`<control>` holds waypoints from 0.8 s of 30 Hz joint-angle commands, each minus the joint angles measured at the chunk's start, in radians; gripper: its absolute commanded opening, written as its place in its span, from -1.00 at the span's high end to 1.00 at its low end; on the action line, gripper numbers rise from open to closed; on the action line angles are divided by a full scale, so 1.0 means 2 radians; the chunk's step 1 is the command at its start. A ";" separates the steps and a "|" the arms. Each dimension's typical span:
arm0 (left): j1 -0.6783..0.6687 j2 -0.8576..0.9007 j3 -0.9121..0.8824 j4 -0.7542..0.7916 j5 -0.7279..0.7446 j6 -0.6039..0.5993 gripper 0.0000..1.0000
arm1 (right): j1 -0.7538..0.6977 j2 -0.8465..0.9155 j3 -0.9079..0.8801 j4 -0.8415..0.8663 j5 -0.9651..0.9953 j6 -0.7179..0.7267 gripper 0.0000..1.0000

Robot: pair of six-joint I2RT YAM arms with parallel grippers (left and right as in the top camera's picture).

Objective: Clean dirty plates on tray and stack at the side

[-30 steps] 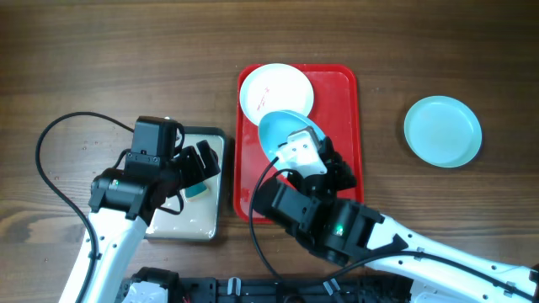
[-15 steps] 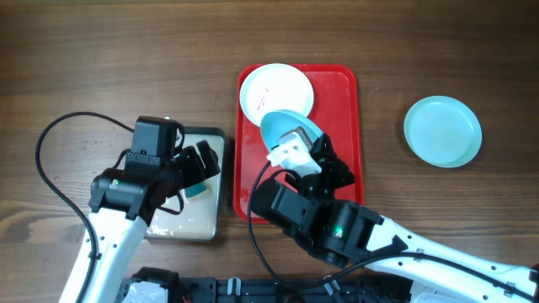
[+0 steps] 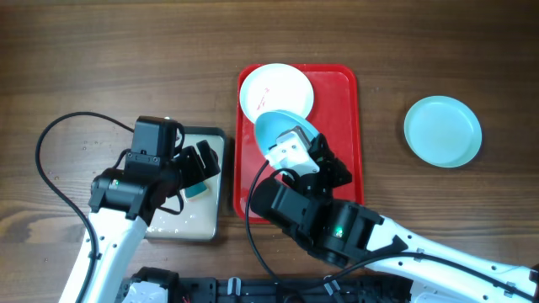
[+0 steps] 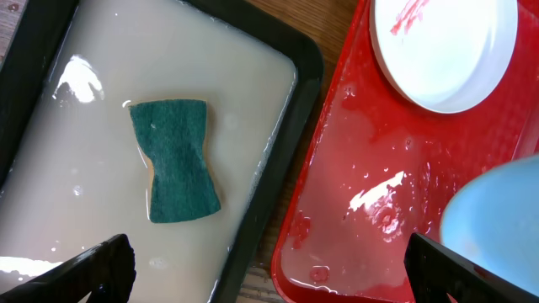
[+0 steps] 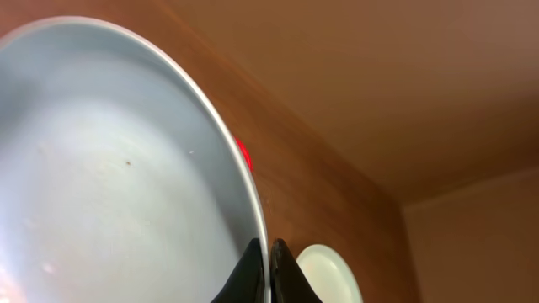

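Observation:
The red tray (image 3: 347, 101) lies at the table's middle. A white plate (image 3: 269, 84) with red smears sits at the tray's far end and shows in the left wrist view (image 4: 442, 46). My right gripper (image 3: 296, 153) is shut on the rim of a light blue plate (image 3: 271, 129) and holds it tilted above the tray; the right wrist view shows the jaws (image 5: 263, 252) pinching that plate's (image 5: 101, 168) rim. A second light blue plate (image 3: 442, 130) lies on the table to the right. My left gripper (image 3: 195, 168) is open and empty above the pan.
A dark-rimmed metal pan (image 3: 215, 198) with milky water stands left of the tray. A green sponge (image 4: 175, 160) lies in it. The tray's floor (image 4: 370, 194) is wet. Black cables run along the left and front edges.
My right gripper has shifted the light blue plate slightly left above the tray. The left arm has not moved.

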 commanded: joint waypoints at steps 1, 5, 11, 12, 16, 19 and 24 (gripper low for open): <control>0.003 -0.002 0.007 0.000 0.006 0.004 -1.00 | -0.014 -0.002 0.012 0.019 0.100 -0.002 0.91; 0.003 -0.002 0.007 0.000 0.006 0.004 -1.00 | -0.018 0.002 0.012 0.039 0.076 -0.053 0.91; 0.003 -0.002 0.007 0.000 0.006 0.004 -1.00 | -0.102 0.004 0.012 -0.027 -0.222 0.154 0.92; 0.003 -0.002 0.007 0.000 0.006 0.004 -1.00 | -0.157 0.000 0.012 -0.035 -0.345 0.163 0.92; 0.003 -0.002 0.007 0.000 0.006 0.004 -1.00 | -0.402 -0.030 0.012 -0.045 -0.639 0.130 0.92; 0.003 -0.002 0.007 0.000 0.006 0.004 -1.00 | -0.645 -0.016 0.012 -0.043 -0.709 0.129 0.91; 0.003 -0.002 0.007 0.000 0.006 0.004 -1.00 | -0.840 0.048 0.012 -0.002 -0.572 0.178 0.91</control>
